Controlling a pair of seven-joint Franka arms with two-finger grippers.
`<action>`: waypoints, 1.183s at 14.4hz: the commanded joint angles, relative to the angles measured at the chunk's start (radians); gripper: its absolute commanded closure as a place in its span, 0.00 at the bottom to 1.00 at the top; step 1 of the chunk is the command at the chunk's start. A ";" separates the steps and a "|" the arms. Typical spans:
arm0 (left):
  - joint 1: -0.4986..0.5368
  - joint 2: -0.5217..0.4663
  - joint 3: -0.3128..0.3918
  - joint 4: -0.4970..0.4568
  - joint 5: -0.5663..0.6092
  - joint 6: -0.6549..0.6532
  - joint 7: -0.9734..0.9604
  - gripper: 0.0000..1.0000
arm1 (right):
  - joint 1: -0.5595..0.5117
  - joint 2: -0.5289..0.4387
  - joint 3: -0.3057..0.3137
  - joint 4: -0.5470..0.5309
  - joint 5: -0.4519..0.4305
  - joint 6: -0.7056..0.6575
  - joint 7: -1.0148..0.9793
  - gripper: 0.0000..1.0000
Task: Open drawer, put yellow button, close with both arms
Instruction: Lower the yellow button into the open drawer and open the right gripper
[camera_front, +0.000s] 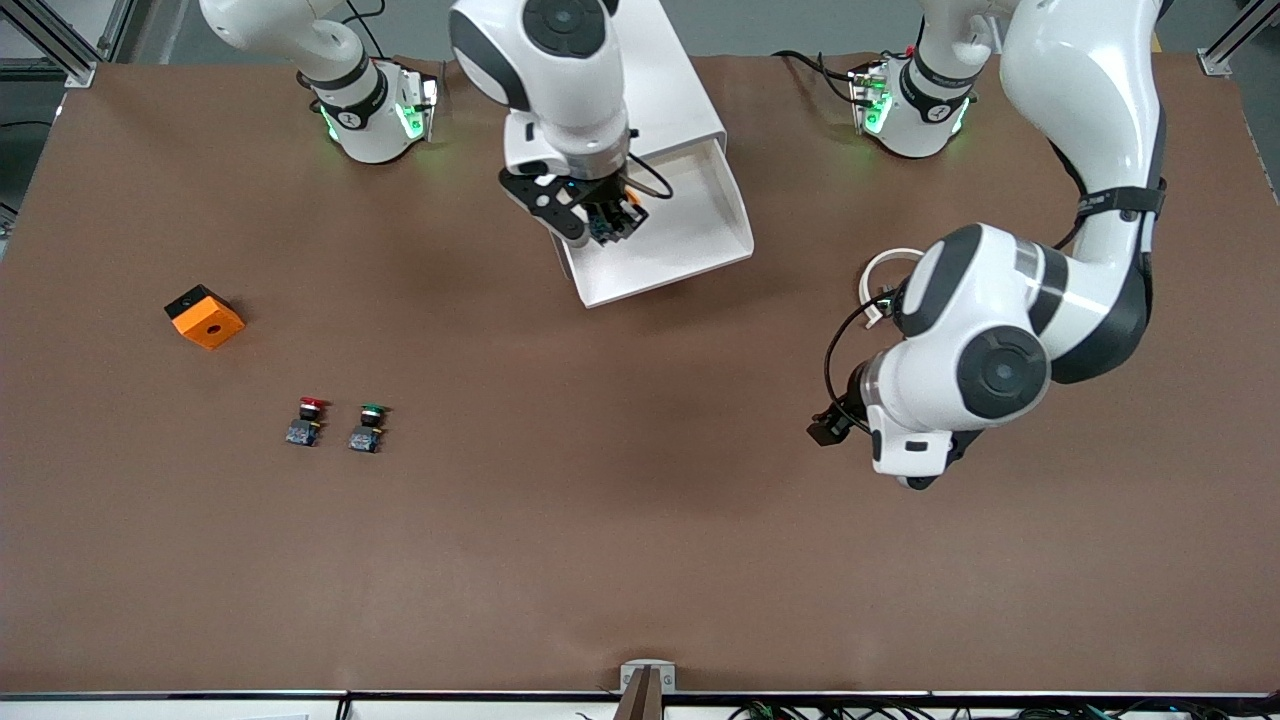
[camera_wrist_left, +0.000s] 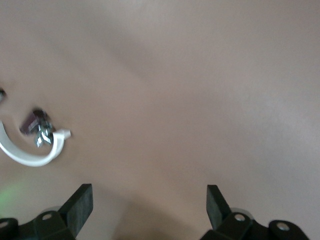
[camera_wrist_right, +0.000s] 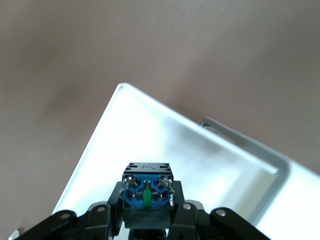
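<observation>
Taking the front view as a clock face, and starting at the right arm's end of the table: an orange block (camera_front: 205, 316) sits at about nine o'clock. At about eight o'clock, nearer the camera, the red-capped button (camera_front: 306, 421) and the green-capped button (camera_front: 368, 427) stand side by side, untouched.

At twelve o'clock the right gripper (camera_front: 612, 220) hangs over the drawer (camera_front: 690, 230), which is pulled out of the white cabinet (camera_front: 675, 90) with its white tray exposed. Its jaws are clamped on the yellow button (camera_wrist_right: 146, 196). The right wrist view shows the button's blue base and black body pinched between the fingers, with the tray's corner directly beneath. The button therefore lies straight down the jaws' own line from the tray floor, so a short descent and release looks like the step in hand.

At three to four o'clock the left gripper (camera_wrist_left: 147, 207) waits over bare table, jaws spread wide and empty. It is well apart from the drawer, so the right arm is much the nearer.
</observation>
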 joint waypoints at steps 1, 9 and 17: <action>-0.055 -0.018 0.013 -0.012 0.086 0.058 0.011 0.00 | 0.056 0.095 -0.013 0.106 -0.041 -0.017 0.093 1.00; -0.083 -0.033 -0.036 -0.016 0.088 0.155 0.068 0.00 | 0.142 0.149 -0.013 0.146 -0.079 0.004 0.258 1.00; -0.104 -0.018 -0.073 -0.047 0.092 0.238 0.076 0.00 | 0.136 0.169 -0.016 0.207 -0.099 -0.005 0.191 0.00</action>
